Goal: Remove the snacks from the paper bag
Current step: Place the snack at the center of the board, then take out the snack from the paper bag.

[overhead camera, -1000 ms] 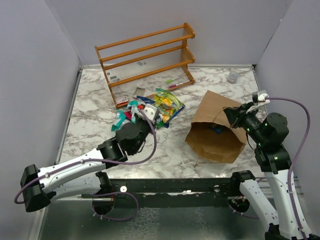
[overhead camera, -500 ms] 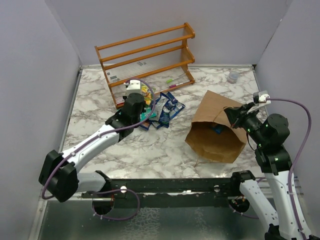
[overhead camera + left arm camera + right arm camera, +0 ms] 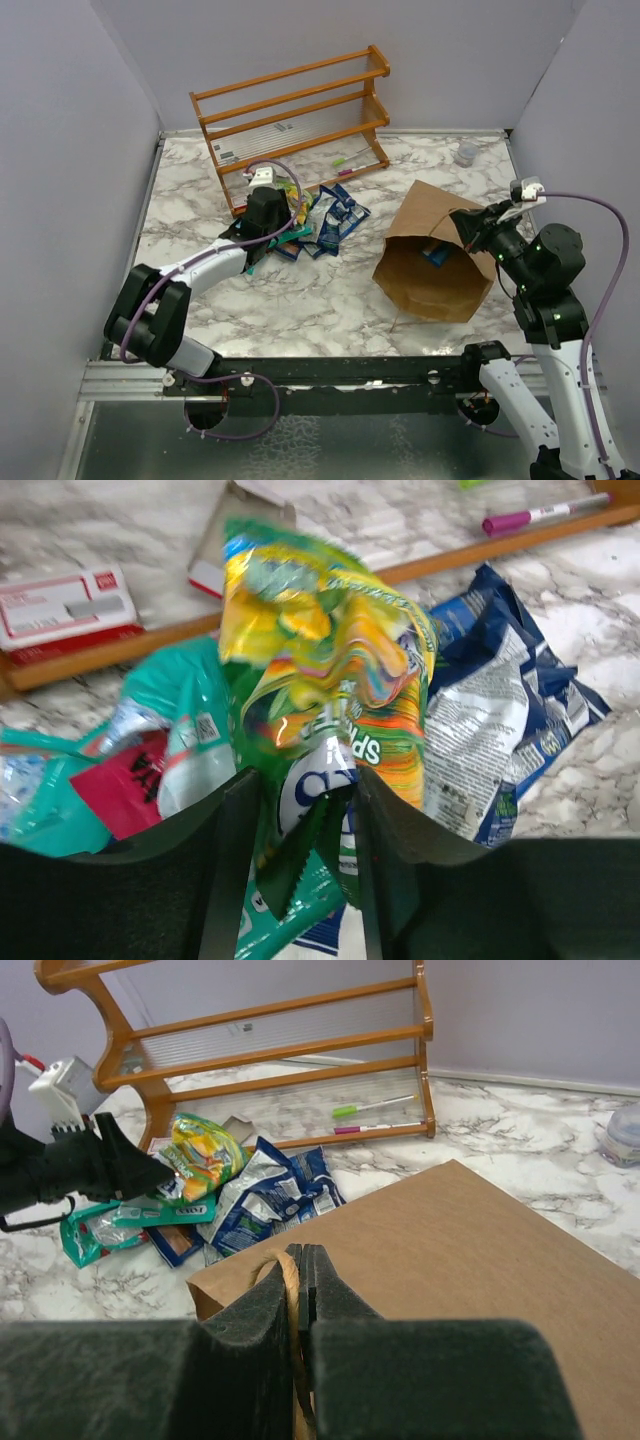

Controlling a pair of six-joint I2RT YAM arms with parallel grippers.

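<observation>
The brown paper bag (image 3: 415, 225) lies on its side at the right, mouth toward the near edge; a blue packet (image 3: 435, 257) shows inside. My right gripper (image 3: 464, 228) is shut on the bag's twisted paper handle (image 3: 287, 1280) at the bag's upper rim (image 3: 480, 1250). Snacks lie in a pile before the shelf: dark blue-and-white packets (image 3: 335, 215) and teal ones (image 3: 170, 720). My left gripper (image 3: 287, 222) reaches into this pile. In the left wrist view it (image 3: 300, 780) is letting go of a green-and-yellow packet (image 3: 330, 650), upright over the others.
A wooden shelf rack (image 3: 290, 110) lies tilted at the back, with pens (image 3: 350, 160) and a red-and-white box (image 3: 65, 605) by it. A small clear container (image 3: 466, 153) stands at the back right. Grey walls close in the marble table (image 3: 300, 300) on three sides.
My left arm came down to the pile by the shelf, carrying the green-and-yellow packet. My right gripper stayed shut on the bag handle; the bag barely moved.
</observation>
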